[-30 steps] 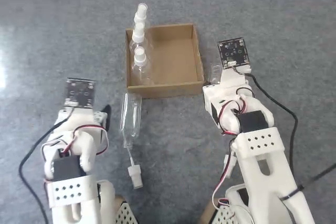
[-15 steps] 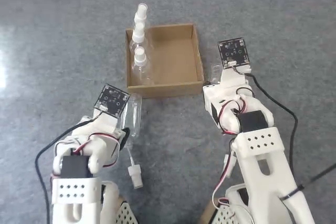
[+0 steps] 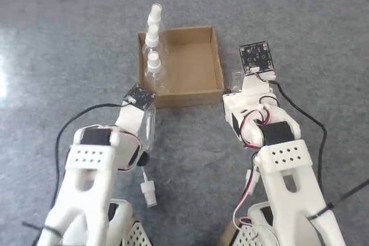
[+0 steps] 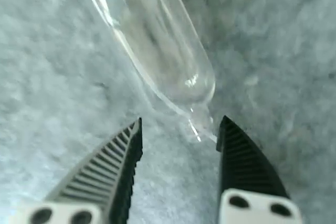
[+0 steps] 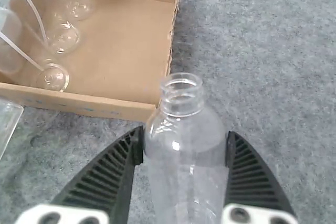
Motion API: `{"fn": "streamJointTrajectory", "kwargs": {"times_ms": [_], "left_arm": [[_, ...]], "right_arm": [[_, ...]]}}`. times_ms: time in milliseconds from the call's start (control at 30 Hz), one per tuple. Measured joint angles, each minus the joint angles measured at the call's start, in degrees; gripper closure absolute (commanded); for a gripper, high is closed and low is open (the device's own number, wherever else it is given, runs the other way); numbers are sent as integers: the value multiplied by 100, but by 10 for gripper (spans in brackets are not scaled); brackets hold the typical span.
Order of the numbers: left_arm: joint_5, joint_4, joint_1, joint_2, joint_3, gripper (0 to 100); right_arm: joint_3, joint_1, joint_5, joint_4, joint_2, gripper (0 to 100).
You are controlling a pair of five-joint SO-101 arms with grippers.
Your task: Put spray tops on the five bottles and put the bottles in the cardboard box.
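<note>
A clear bottle (image 3: 147,132) without a top lies on the grey table just in front of the cardboard box (image 3: 199,91). My left gripper (image 3: 140,117) hangs over it. In the left wrist view the gripper (image 4: 178,139) is open, its fingers either side of the lying bottle's (image 4: 157,40) rounded end. A loose spray top (image 3: 149,192) with its tube lies nearer the arm bases. My right gripper (image 5: 184,137) is shut on an upright open-necked bottle (image 5: 181,98) beside the box's right front corner (image 3: 237,78). Three bottles with spray tops (image 3: 153,41) stand along the box's left wall.
The box's right half (image 5: 121,51) has bare floor. Grey table surface spreads to the left, right and front of the box. Cables trail from both arms near the table's front.
My left arm has swung to the right and forward, from beside the lying bottle to right over it. The right arm and its bottle have not moved.
</note>
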Motion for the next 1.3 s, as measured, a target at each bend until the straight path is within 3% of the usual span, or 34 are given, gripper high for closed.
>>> {"fn": "streamJointTrajectory", "kwargs": {"times_ms": [233, 567, 767, 1300], "left_arm": [[0, -18, -9, 853, -18, 793], [9, -949, -18, 1336, 220, 930], [9, -985, -18, 1336, 229, 983], [9, -985, -35, 1336, 229, 987]], "right_arm": [[0, 0, 0, 0, 0, 832], [0, 0, 0, 0, 0, 832], [0, 0, 0, 0, 0, 832], [0, 0, 0, 0, 0, 832]]}}
